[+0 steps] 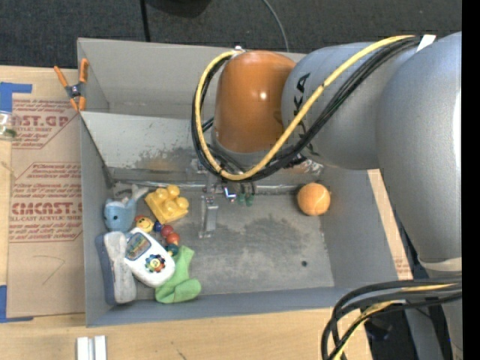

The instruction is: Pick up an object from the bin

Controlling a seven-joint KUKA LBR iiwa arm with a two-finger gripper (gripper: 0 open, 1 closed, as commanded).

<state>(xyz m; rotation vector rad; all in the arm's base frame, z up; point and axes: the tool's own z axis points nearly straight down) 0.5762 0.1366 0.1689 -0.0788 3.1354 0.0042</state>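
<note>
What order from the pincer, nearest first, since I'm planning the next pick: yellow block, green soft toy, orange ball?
1. Yellow block, just to the view's left of the pincer.
2. Green soft toy, lower left, by the heap.
3. Orange ball, alone on the view's right.

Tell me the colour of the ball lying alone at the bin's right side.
Orange. The ball shows best in the camera view.

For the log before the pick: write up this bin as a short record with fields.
bin: grey metal, floor mostly bare in the middle
gripper: low over the floor, just right of the yellow block
orange ball: alone on the right, near the back wall
heap, left front corner: blue toy, white toy phone, green toy
</note>
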